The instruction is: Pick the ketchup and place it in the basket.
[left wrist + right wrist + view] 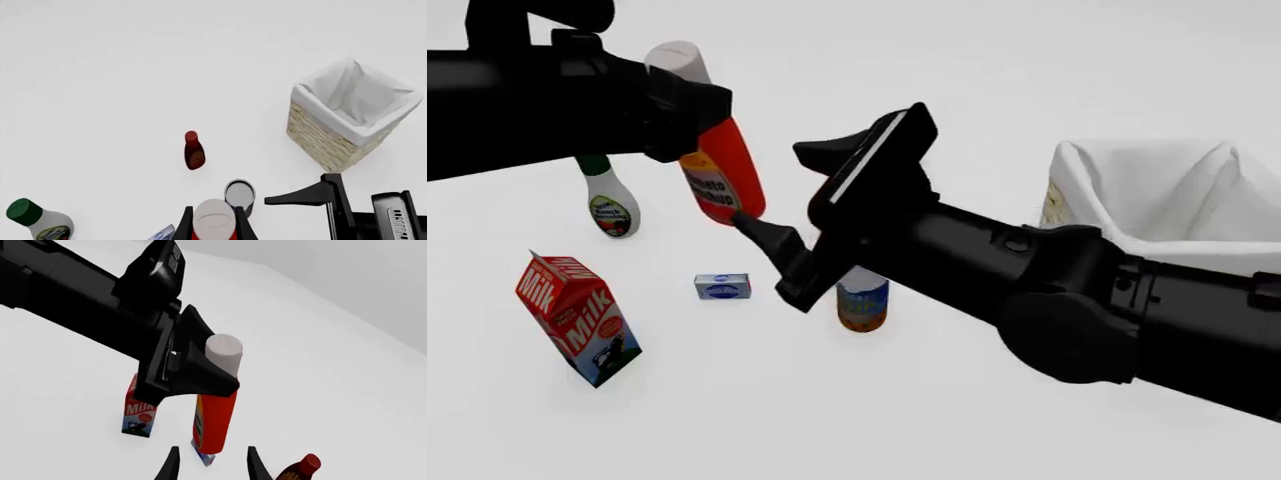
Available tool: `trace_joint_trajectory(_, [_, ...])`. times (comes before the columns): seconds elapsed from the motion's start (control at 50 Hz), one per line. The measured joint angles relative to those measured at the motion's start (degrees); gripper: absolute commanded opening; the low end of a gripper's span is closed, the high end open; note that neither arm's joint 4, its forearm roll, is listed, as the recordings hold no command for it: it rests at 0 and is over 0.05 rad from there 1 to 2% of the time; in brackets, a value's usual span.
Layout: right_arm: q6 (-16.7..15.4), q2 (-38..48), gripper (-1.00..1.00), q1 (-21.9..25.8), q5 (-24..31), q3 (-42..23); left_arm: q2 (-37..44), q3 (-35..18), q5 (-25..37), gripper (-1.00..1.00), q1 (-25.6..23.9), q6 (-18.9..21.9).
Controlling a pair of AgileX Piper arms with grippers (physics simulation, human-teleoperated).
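In the left wrist view, the left gripper shows only as two dark finger tips at the frame's edge, closed on the neck of the ketchup, whose white-grey cap faces the camera. Beyond it on the white table stand a tin can, a slim dark-red bottle, and a green-capped white bottle. The basket stands well apart from the bottle, its white lining open to view. The right gripper crosses this view as a black finger and a ribbed pad.

In the front view, the left gripper holds the ketchup up in the air, clear of the table, tilted with the cap uppermost and the label end lower. The right gripper hangs just beside the bottle's lower end with its jaws spread apart, gripping nothing. Below lie a milk carton, a small blue box and the tin can. The basket sits at the far right, behind the right arm.

In the right wrist view, the two tips of the right gripper stand apart just under the ketchup, not touching it. The left gripper clamps the bottle below its cap. The milk carton stands behind, and the dark-red bottle stands at the edge.
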Motion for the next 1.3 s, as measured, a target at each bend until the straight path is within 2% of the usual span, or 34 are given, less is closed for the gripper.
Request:
trace_joint_trajectory(0.4, [-0.19, 3.17, 1.0, 1.27, 0.13, -3.08, 0.34, 0.08, 0.11, -1.0, 0.26, 0.15])
trace_joint_trajectory(1.3, [-1.04, 10.54, 1.0, -0.02, 0.58, -11.27, 0.06, 0.38, 0.92, -1.0, 1.09, 0.17])
